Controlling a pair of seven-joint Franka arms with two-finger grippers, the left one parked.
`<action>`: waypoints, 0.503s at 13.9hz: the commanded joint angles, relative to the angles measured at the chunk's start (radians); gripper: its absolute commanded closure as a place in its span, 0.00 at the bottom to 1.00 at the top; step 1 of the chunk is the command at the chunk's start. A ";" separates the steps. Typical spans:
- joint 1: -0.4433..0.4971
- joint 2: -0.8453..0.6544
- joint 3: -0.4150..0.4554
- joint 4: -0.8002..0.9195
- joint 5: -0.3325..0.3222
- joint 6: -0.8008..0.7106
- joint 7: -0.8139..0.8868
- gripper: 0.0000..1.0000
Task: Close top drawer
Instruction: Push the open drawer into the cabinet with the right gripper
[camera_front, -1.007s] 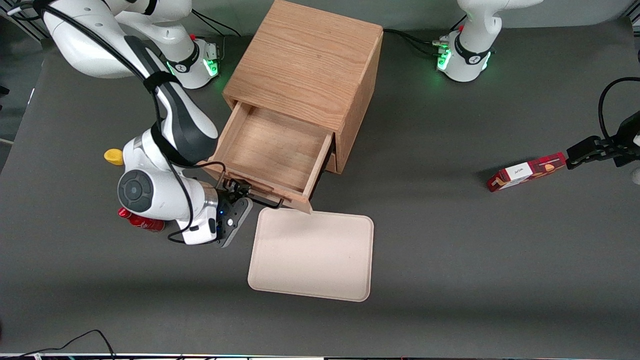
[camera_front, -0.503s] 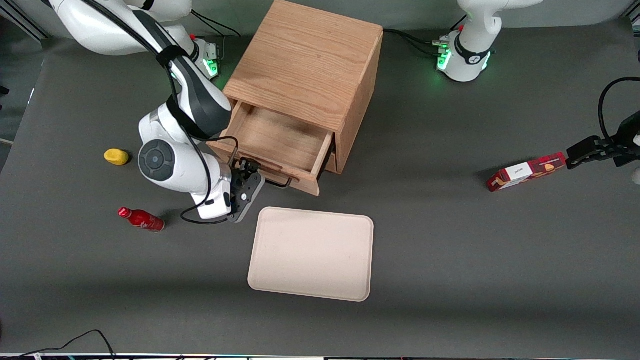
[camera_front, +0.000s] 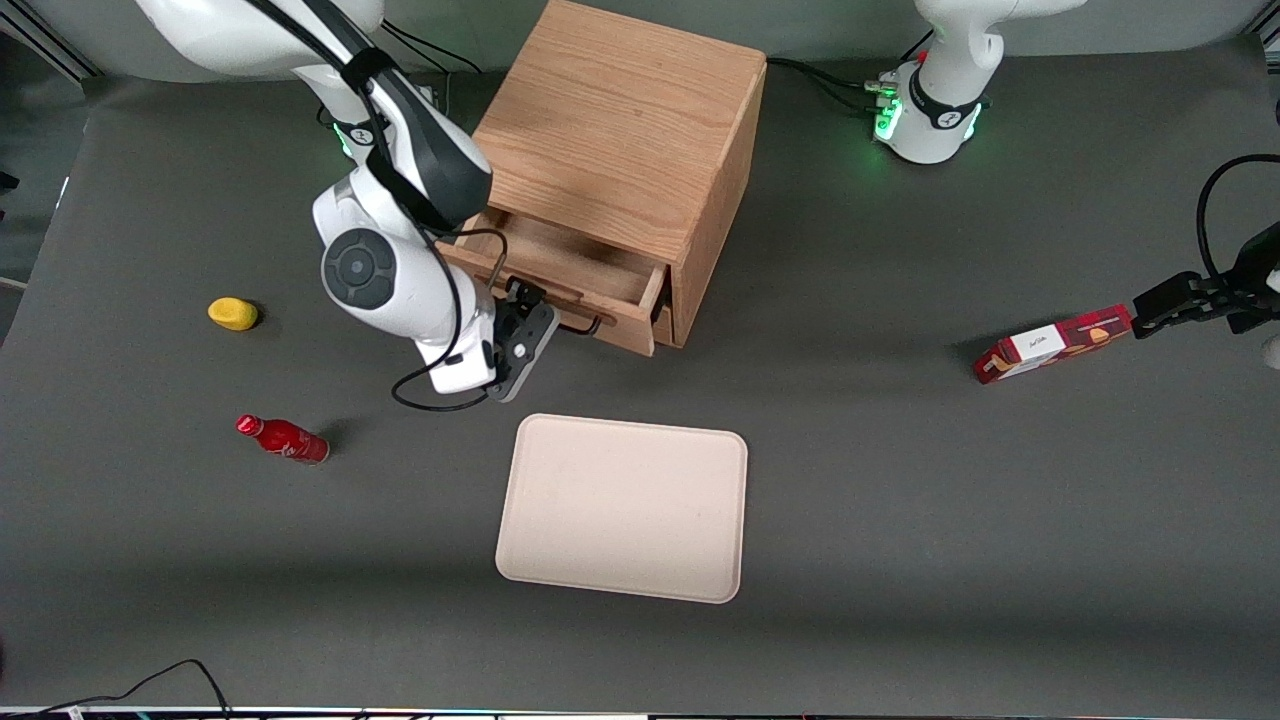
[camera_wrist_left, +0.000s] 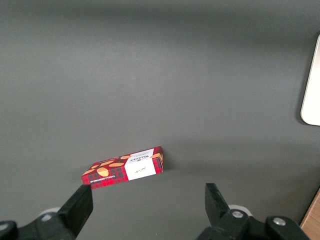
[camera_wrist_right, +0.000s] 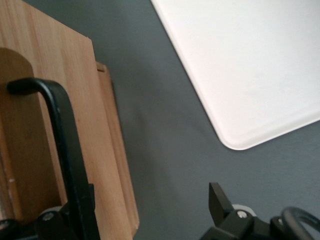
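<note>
The top drawer (camera_front: 585, 268) is sitting in the oak cabinet (camera_front: 615, 140), pulled partway out. The gripper (camera_front: 527, 318) is pressing at its front by the black handle (camera_wrist_right: 62, 140), fingers spread wide, just above the cream tray (camera_front: 625, 508) lying on the tabletop (camera_front: 950, 500).

Right arm bent low, gripper (camera_front: 527, 318) jaws spread.

Grey table (camera_front: 900, 480), oak cabinet (camera_front: 620, 130), cream tray (camera_front: 625, 507), red bottle (camera_front: 283, 438), yellow object (camera_front: 232, 313), red box (camera_front: 1055, 343)

Even overhead light, soft shadows
</note>
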 joint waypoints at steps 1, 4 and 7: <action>0.024 -0.040 0.026 -0.096 0.011 0.054 0.050 0.00; 0.025 -0.057 0.046 -0.121 0.011 0.054 0.054 0.00; 0.025 -0.076 0.066 -0.144 0.011 0.054 0.074 0.00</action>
